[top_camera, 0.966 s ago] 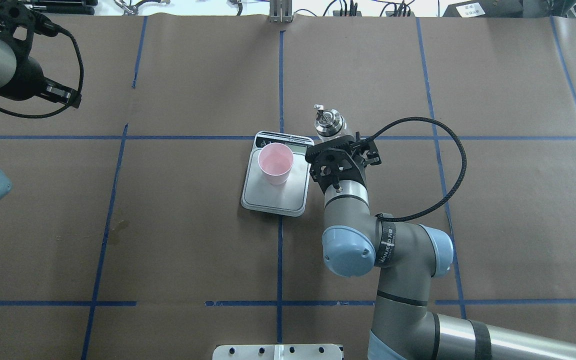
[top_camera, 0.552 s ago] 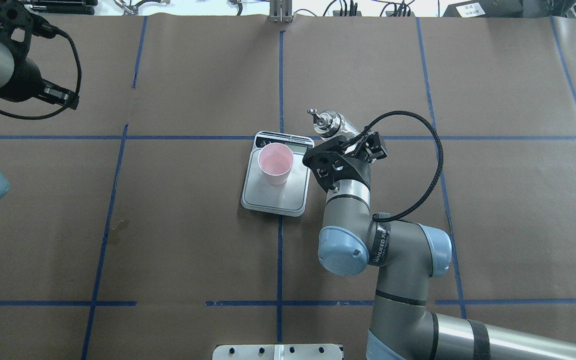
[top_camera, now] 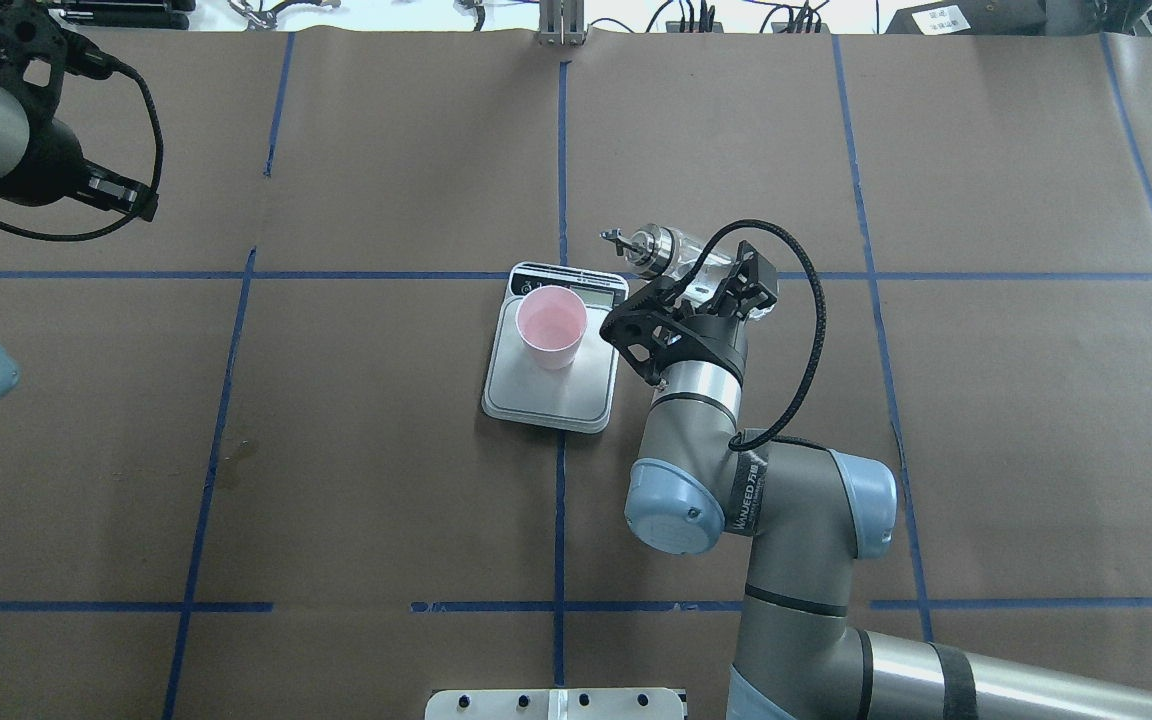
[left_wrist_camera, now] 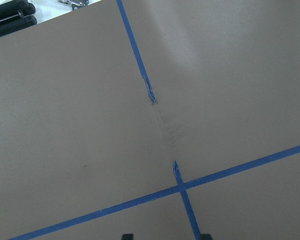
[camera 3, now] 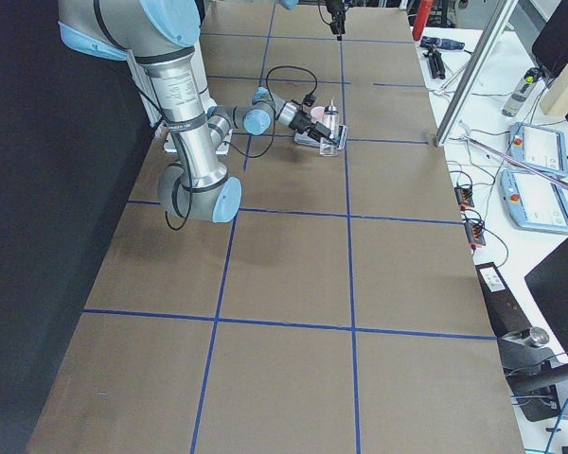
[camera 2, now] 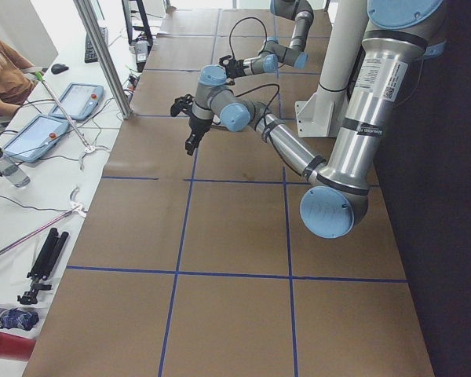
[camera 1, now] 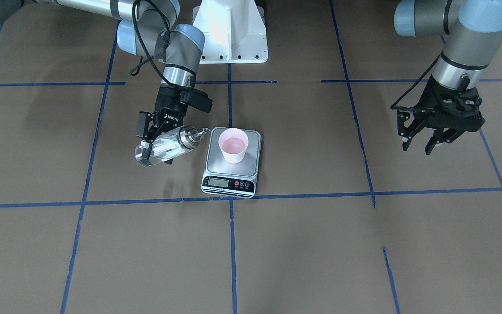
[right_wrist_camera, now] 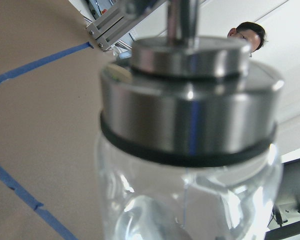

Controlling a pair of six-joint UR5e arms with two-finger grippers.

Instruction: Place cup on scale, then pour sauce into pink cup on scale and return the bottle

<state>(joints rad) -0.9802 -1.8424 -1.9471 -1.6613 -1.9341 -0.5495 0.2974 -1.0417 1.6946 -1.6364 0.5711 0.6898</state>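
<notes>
The scale [camera 1: 253, 150] carries the cup [camera 1: 233, 147] upright, so the pour is in hand. The left gripper [camera 1: 416, 146] hangs released, well apart. The right gripper [camera 1: 157, 151] is clenched round the tilted bottle [camera 1: 171, 146], whose spout [camera 1: 204, 130] is beside the cup's rim, not over it. The next move likely calls for bringing it over and tipping further.

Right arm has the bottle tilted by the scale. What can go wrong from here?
1. The bottle, clamped in the right gripper, lies nearly on its side, yet its spout looks level with the edge of the scale, short of the cup. A pour now may land on the platform or the table.
2. The cup stands unheld; the left gripper hangs open far off. A low spout moving in could knock it over.
</notes>
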